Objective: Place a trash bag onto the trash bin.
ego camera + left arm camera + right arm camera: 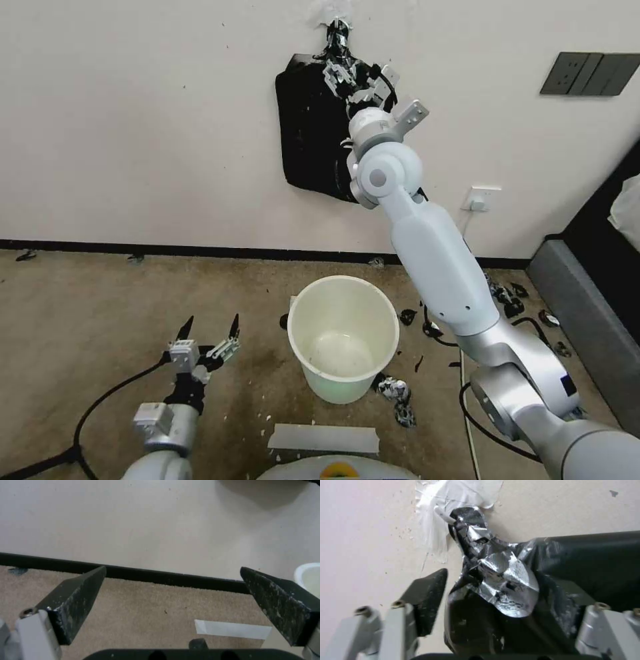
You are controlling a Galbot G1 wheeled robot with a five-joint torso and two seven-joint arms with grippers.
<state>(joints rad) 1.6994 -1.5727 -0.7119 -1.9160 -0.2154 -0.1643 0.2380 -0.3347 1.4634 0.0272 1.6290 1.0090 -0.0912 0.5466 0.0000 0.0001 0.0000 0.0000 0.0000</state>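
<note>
The cream-white trash bin [298, 319] stands upright on the carpet in front of me, its rim [308, 573] also at the edge of the left wrist view. A flat black bundle of bags [310, 133] hangs on the wall above it. My right gripper [342, 72] is raised to the bundle's top, open, with the crinkled silvery neck [500, 580] between its fingers [428, 597]. A single trash bag apart from that bundle is out of view. My left gripper [210, 331] hovers low over the carpet left of the bin, open [173, 580] and holding nothing.
Small black plastic scraps [397, 390] lie on the floor right of the bin. A white tape strip [325, 438] lies on the carpet near my base. A grey and black piece of furniture [587, 313] stands at the right. A plug and cable [481, 198] sit on the wall.
</note>
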